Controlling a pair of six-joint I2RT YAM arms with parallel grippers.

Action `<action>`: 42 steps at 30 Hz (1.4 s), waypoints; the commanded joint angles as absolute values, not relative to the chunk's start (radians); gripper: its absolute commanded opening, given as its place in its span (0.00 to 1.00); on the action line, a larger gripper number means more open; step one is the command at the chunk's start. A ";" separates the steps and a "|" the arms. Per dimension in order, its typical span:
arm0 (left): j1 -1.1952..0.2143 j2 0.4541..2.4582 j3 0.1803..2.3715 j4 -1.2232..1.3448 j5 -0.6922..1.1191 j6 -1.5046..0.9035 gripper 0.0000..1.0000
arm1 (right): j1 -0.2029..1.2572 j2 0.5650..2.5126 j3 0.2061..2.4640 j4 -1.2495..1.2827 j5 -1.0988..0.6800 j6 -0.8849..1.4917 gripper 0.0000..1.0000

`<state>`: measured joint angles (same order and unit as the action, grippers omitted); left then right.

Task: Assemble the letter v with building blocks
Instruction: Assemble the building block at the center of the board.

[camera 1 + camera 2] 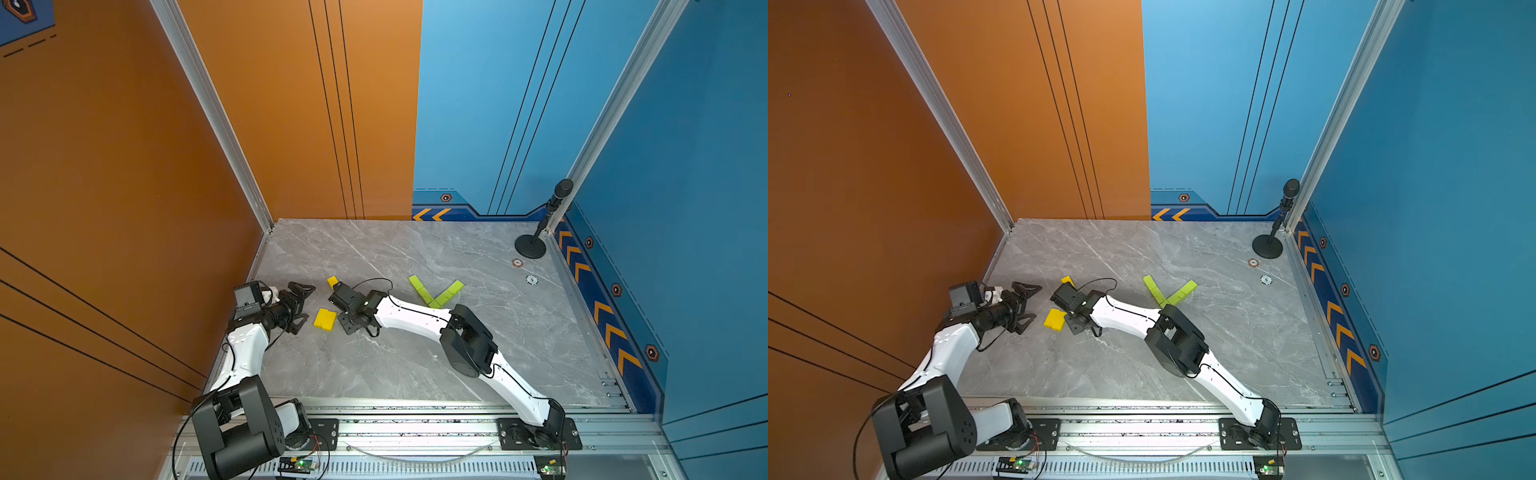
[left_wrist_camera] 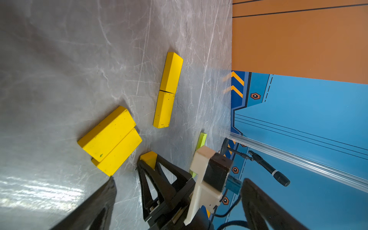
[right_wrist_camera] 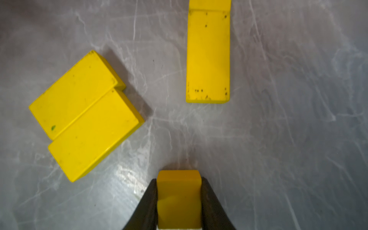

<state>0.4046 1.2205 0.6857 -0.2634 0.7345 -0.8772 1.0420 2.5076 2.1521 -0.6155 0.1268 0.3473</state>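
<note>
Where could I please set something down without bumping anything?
Free: table beyond the green V to the back wall, and between the right arm and front rail. Crowded: yellow blocks around the left gripper and right gripper.

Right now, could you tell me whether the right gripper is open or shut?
Shut: the right gripper clamps a small yellow block, fingers pressed against both its sides.

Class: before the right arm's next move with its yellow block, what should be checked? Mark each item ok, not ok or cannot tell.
1. Right hand shut on the small yellow block: ok.
2. Block lifted off the table: cannot tell.
3. Left hand open, empty: ok.
4. Yellow row, two blocks end to end: ok.
5. Yellow pair side by side, touching: ok.
6. Green V clear of right arm: cannot tell; arm covers its tip.
</note>
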 commanded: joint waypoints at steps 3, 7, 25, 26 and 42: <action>0.400 1.250 0.706 -0.221 0.713 -0.832 0.98 | 1.013 2.589 2.227 -0.714 0.141 0.316 0.34; 0.407 1.264 0.704 -0.198 0.733 -0.848 0.98 | 1.003 2.598 2.232 -0.721 0.154 0.274 0.37; 0.424 1.266 0.698 -0.198 0.739 -0.849 0.98 | 1.030 2.497 2.121 -0.737 0.122 0.259 0.52; 0.425 1.266 0.697 -0.199 0.740 -0.848 0.98 | 1.034 2.485 2.103 -0.728 0.125 0.264 0.52; 0.435 1.264 0.689 -0.198 0.744 -0.851 0.98 | 1.011 2.527 2.101 -0.673 0.105 0.312 0.48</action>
<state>0.4255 1.2709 0.6857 -0.1978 0.7334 -0.8604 1.0149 2.4722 2.0991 -0.6407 0.1173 0.2955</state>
